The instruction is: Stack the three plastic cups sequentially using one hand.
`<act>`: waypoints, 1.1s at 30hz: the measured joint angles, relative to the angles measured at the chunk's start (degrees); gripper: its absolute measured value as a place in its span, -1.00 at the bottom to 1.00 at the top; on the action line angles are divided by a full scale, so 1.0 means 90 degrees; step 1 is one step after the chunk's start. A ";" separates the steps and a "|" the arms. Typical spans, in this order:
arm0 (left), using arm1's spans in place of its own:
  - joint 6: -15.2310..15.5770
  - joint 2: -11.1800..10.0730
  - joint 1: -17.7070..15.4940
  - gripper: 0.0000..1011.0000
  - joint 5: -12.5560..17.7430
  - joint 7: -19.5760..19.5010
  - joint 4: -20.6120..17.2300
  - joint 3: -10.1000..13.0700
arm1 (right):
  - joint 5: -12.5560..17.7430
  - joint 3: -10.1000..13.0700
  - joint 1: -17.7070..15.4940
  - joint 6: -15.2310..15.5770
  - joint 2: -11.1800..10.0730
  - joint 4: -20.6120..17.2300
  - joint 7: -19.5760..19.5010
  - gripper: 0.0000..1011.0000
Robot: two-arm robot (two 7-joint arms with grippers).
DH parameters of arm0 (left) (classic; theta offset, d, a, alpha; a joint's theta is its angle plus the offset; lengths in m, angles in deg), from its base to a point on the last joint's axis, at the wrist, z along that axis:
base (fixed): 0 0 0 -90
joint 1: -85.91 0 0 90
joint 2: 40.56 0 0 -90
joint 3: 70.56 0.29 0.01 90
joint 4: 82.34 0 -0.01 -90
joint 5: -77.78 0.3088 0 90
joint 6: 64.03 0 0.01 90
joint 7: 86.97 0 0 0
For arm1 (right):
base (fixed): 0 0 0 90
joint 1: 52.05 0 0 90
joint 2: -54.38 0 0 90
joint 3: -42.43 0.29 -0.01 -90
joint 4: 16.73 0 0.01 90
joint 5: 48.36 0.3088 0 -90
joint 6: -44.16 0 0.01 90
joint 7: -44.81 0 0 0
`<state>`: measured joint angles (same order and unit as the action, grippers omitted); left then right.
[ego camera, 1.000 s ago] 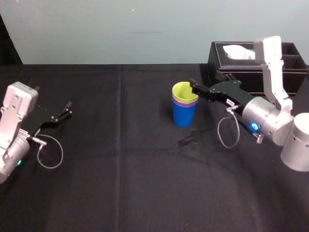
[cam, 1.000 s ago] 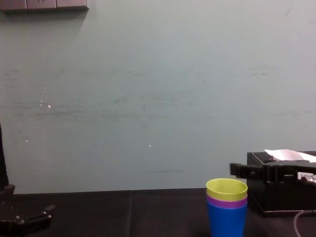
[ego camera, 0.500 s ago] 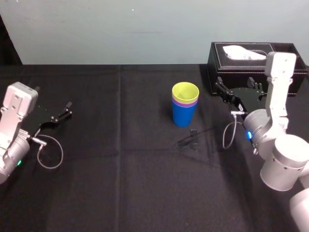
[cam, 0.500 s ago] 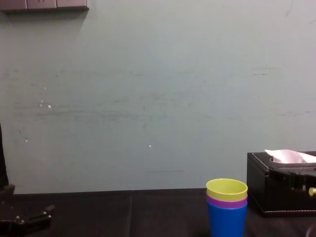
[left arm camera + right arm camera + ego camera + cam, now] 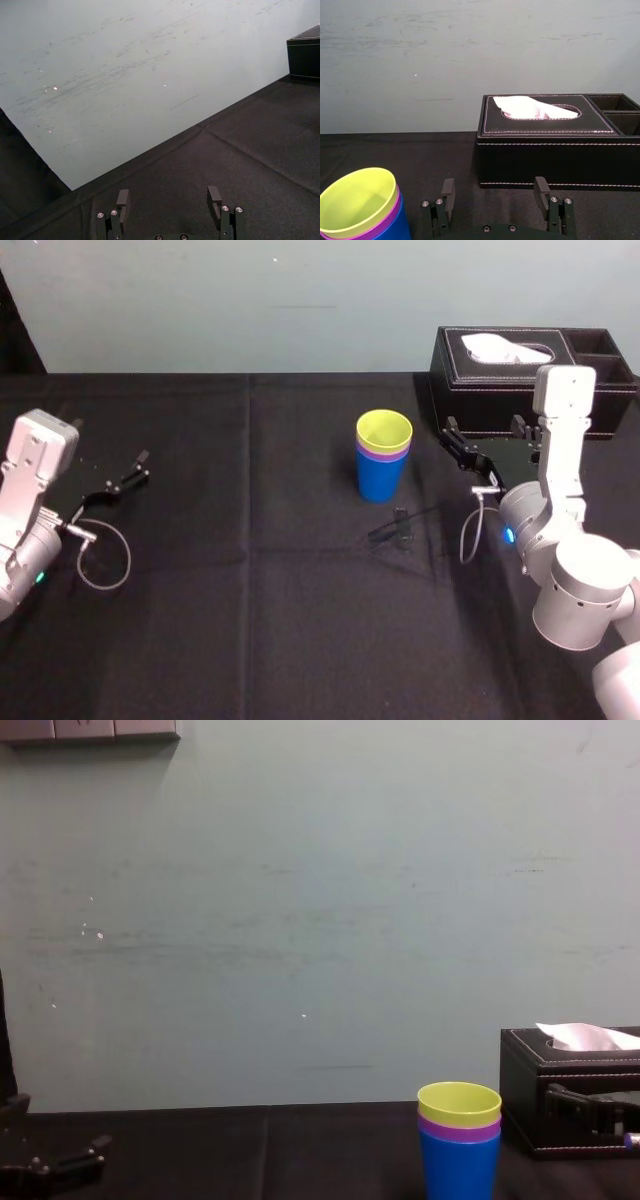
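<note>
Tabletop (image 5: 250, 590): covered in black cloth with faint fold lines, backed by a pale teal wall (image 5: 250, 300) showing light scuffs. Three plastic cups, nested upright in one stack near the tabletop's middle: blue cup (image 5: 381, 480) at the bottom, purple cup (image 5: 384, 453) inside it with only its rim band showing, yellow-green cup (image 5: 384, 430) on top. Black leather tissue box (image 5: 480, 390), stitched, with white tissue (image 5: 495, 345) protruding: right of the stack and behind it, apart. Right hand (image 5: 484, 430): right of the stack, near it but not touching, fingers spread wide, empty. Left hand (image 5: 145, 464): far left of the stack, fingers spread wide, empty.
</note>
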<state>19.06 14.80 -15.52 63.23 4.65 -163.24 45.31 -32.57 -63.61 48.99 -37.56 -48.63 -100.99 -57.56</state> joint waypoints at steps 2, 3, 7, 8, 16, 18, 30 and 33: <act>0.0000 0.0000 0.0000 1.00 0.0000 0.0000 0.0000 0.0000 | 0.0000 0.0001 0.0002 -0.0003 0.0001 0.0001 -0.0003 0.98; 0.0000 0.0000 0.0000 1.00 0.0000 0.0000 0.0000 0.0000 | 0.0001 0.0002 0.0004 -0.0005 0.0002 0.0002 -0.0005 0.98; 0.0000 0.0000 0.0000 1.00 0.0000 0.0000 0.0000 0.0000 | 0.0001 0.0004 0.0007 -0.0013 0.0004 0.0004 -0.0013 0.98; 0.0000 0.0000 0.0000 1.00 0.0000 0.0000 0.0000 0.0000 | 0.0001 0.0004 0.0008 -0.0014 0.0004 0.0004 -0.0015 0.98; 0.0000 0.0000 0.0000 1.00 0.0000 0.0000 0.0000 0.0000 | 0.0002 0.0009 0.0012 -0.0024 0.0008 0.0010 -0.0036 0.98; 0.0000 0.0000 0.0000 1.00 0.0000 0.0000 0.0000 0.0000 | 0.0002 0.0009 0.0014 -0.0026 0.0009 0.0012 -0.0039 0.98; 0.0000 0.0000 0.0000 1.00 0.0000 0.0000 0.0000 0.0000 | 0.0001 0.0009 0.0019 -0.0034 0.0009 0.0014 -0.0045 0.98; 0.0000 0.0000 0.0000 1.00 0.0000 0.0000 0.0000 0.0000 | 0.0002 0.0009 0.0019 -0.0034 0.0009 0.0014 -0.0047 0.98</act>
<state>19.06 14.79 -15.52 63.24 4.65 -163.24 45.30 -32.56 -63.52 49.16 -37.87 -48.54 -100.87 -57.99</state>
